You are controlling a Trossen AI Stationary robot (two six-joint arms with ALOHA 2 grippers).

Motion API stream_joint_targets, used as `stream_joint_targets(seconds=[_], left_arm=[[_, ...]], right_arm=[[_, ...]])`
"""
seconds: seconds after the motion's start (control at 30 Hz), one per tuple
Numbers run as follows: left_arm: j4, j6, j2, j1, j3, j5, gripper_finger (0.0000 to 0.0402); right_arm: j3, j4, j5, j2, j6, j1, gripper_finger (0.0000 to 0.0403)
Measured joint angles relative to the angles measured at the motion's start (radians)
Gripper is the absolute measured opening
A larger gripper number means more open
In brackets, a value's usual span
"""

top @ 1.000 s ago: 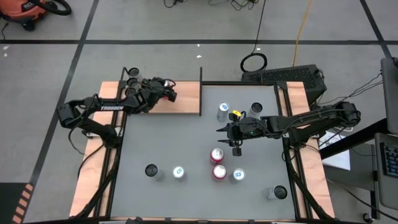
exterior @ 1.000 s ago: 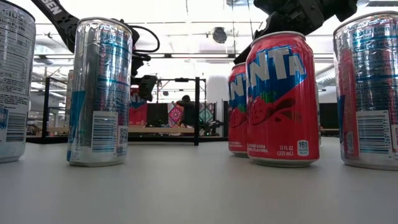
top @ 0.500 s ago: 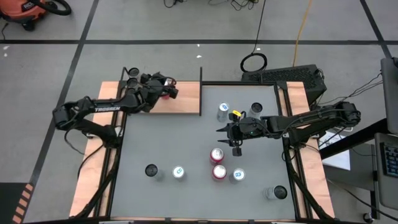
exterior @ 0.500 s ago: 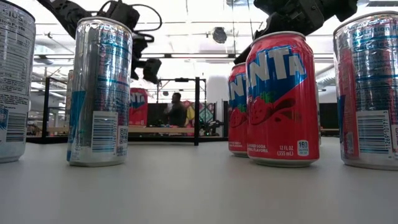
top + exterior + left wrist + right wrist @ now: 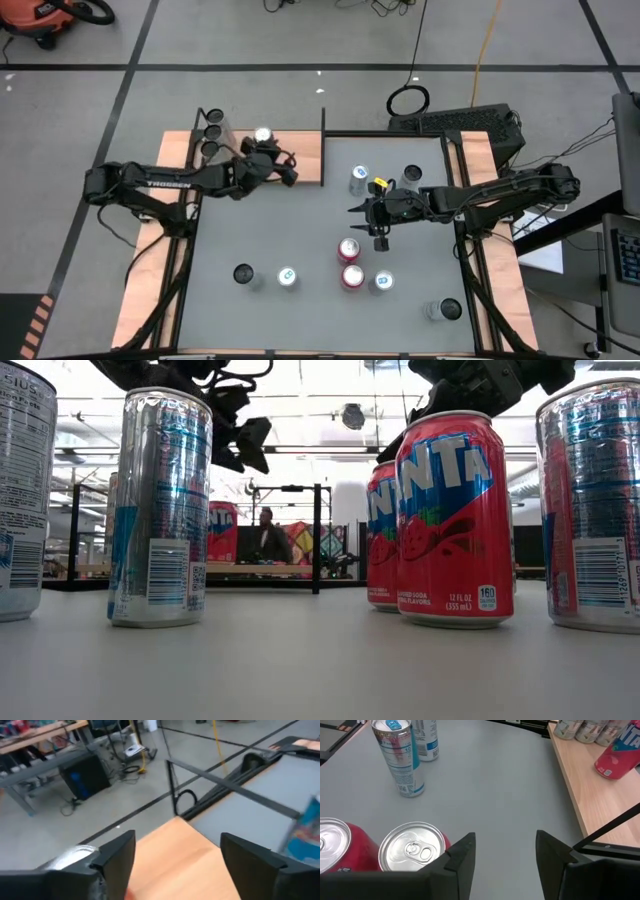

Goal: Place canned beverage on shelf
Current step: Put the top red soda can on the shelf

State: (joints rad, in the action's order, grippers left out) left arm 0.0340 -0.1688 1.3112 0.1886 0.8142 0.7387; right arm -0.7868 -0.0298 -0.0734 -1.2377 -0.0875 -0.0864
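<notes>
The shelf (image 5: 300, 160) is a light-brown board with black posts at the table's far left. A red canned beverage (image 5: 262, 136) stands upright on it on its base, also seen in the low view (image 5: 222, 532) and the right wrist view (image 5: 615, 755). My left gripper (image 5: 288, 172) hovers open and empty above the shelf's right part, just near-right of that can; its wrist view shows bare board (image 5: 180, 865) between the fingers. My right gripper (image 5: 358, 210) hangs open and empty over the table's middle, above and beside two red cans (image 5: 412, 850).
Three silver cans (image 5: 211, 135) stand at the shelf's left end. On the grey table are two red cans (image 5: 350, 262) and several silver cans: two at the far middle (image 5: 360, 178), two near left (image 5: 265, 275), others near right (image 5: 383, 283). A black post (image 5: 323, 145) rises at the shelf's right edge.
My left gripper has let go of the red can, drawn back from it toward the table's right and near side, and risen. The can stays upright on the shelf where it was set. My right arm has kept still.
</notes>
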Motion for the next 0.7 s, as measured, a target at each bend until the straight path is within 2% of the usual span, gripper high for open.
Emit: stream_joint_targets(seconds=[0.13,0.23,0.5,0.7], left_arm=[[-0.017,-0.109,0.059,-0.006,0.000,-0.001,0.0247],[-0.014,-0.136,0.114,0.005,0.000,0.012,0.0227],[-0.014,-0.187,0.255,0.061,-0.001,0.131,0.0190],[0.014,-0.152,0.348,0.112,-0.001,0.138,0.0173]], right_arm=[[0.000,0.003,0.000,0.000,0.015,0.000,0.0141],[0.000,0.003,0.000,0.000,0.034,0.000,0.0141],[0.000,0.010,-0.001,0.000,0.106,0.000,0.0141],[0.000,0.051,-0.003,0.000,0.125,0.000,0.0141]])
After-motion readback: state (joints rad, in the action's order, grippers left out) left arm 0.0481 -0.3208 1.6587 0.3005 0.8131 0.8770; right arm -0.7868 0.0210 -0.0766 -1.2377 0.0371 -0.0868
